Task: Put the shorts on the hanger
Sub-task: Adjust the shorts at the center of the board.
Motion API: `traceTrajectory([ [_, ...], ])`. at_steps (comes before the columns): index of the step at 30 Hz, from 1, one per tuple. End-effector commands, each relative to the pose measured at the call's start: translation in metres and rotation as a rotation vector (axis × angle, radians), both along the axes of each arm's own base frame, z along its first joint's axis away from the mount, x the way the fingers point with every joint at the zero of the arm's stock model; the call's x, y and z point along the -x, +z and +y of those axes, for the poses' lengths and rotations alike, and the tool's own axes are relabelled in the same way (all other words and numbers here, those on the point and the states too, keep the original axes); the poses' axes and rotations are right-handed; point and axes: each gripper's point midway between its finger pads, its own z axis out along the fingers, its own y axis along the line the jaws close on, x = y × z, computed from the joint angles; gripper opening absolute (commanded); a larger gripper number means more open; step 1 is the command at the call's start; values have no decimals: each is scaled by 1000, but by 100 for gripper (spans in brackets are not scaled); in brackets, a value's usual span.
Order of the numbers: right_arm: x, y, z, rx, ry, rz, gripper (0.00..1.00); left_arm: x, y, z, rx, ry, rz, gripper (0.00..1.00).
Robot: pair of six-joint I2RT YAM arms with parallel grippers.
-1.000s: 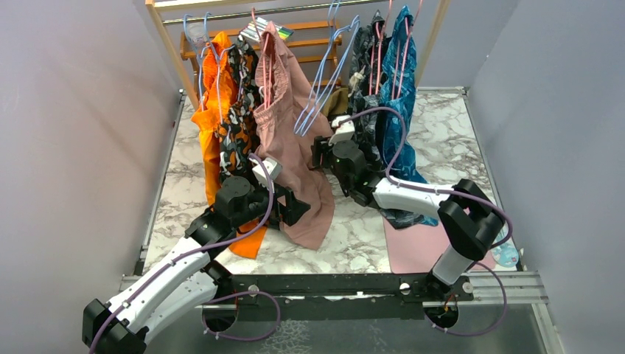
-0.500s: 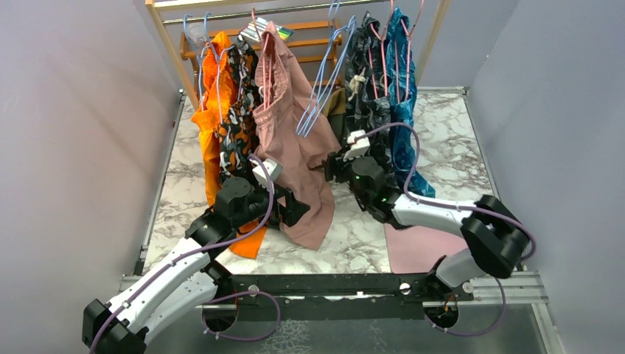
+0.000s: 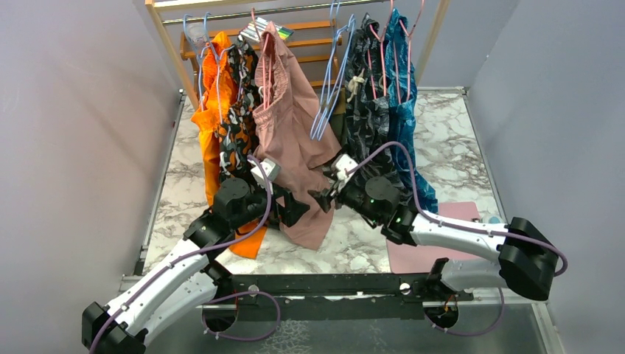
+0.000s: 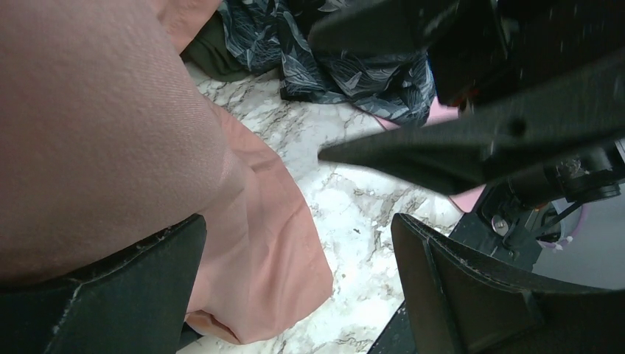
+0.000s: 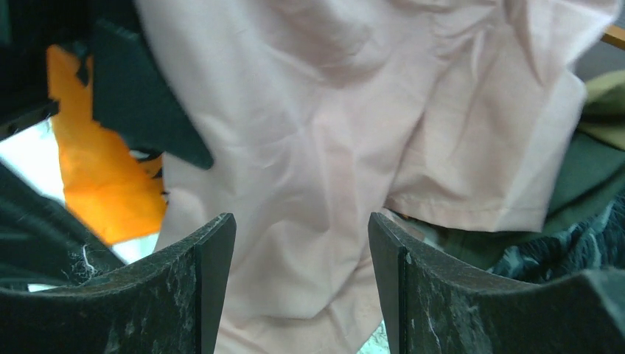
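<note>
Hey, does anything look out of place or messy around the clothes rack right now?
Yes. The olive-green shorts sit crumpled, off any hanger, between the dusty-pink shorts and the leaf-print shorts, which both hang. The light-blue hangers just above hang empty and slanted.

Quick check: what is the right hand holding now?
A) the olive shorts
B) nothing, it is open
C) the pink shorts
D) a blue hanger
B: in the right wrist view the right hand is spread wide and grips nothing; the pink shorts hang just beyond it.
</note>
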Motion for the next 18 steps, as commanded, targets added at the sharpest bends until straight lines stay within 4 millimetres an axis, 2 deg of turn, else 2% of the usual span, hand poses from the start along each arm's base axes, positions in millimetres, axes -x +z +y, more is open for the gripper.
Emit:
traceTrajectory([
  [1,1,-13,2,134,-30,-127,69,0,9,1,18,2,-43,98],
  [7,-37,-45,-9,287,-224,-159,70,1,15,2,28,0,-59,98],
  [12,-63,-57,-17,352,-358,-226,71,2,20,4,39,4,-77,98],
  [18,-99,-76,-32,339,-483,-141,71,4,23,6,46,7,-93,98],
])
